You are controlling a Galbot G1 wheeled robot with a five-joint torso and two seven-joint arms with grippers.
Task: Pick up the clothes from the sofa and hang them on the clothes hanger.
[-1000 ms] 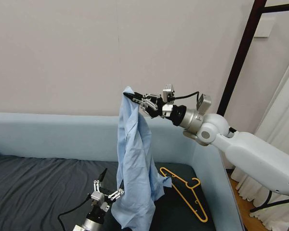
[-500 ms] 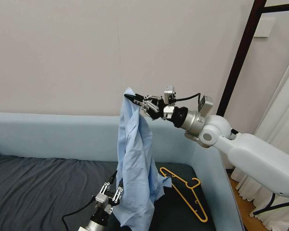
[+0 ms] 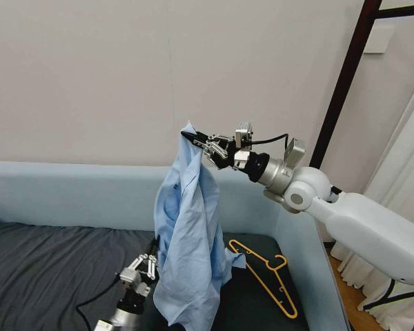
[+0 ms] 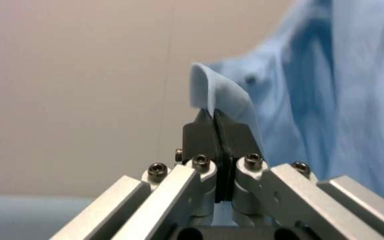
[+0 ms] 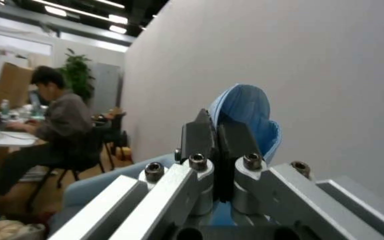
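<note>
A plain off-white wall spans the head view from 9 to 1 o'clock, with a thin vertical seam running down it. Below it, a sofa with a pale blue back and a dark grey seat stretches from 8 to 5 o'clock. A dark post slants at 2 o'clock. A white curtain hangs at 3 o'clock above wooden floor at 4. The right wrist view shows ceiling strip lights and a potted plant far off.

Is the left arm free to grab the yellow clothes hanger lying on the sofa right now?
Probably not. The left gripper is shut on the light blue shirt, which hangs between it and the yellow clothes hanger on the dark sofa seat.
</note>
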